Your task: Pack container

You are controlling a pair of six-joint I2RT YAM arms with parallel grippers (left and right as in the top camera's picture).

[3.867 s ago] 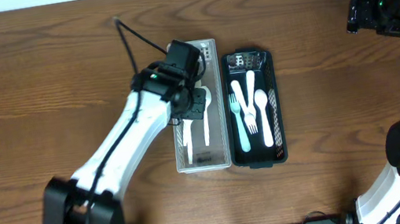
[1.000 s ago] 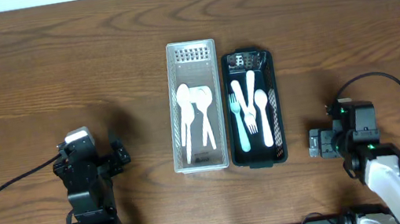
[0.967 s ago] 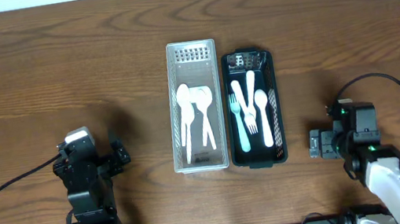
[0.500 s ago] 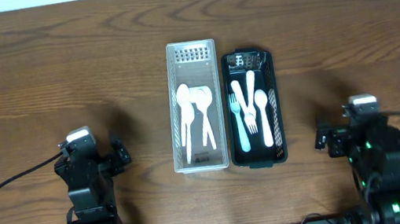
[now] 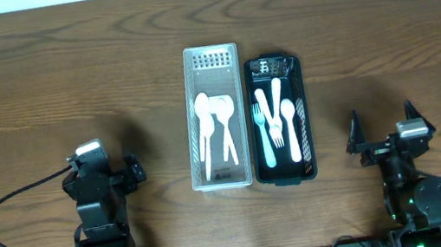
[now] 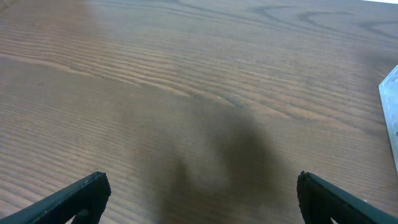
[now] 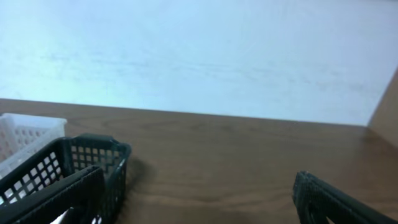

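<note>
Overhead, the worktop lies open all round the white basket of spoons and the dark basket of cutlery, side by side at centre. Left gripper and right gripper sit well apart from them, fingers spread and empty, cropped in the wrist views.

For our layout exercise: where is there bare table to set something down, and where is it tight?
Bare wood lies left of the white basket, right of the dark basket, and beyond both. Crowded: between the two baskets.
</note>
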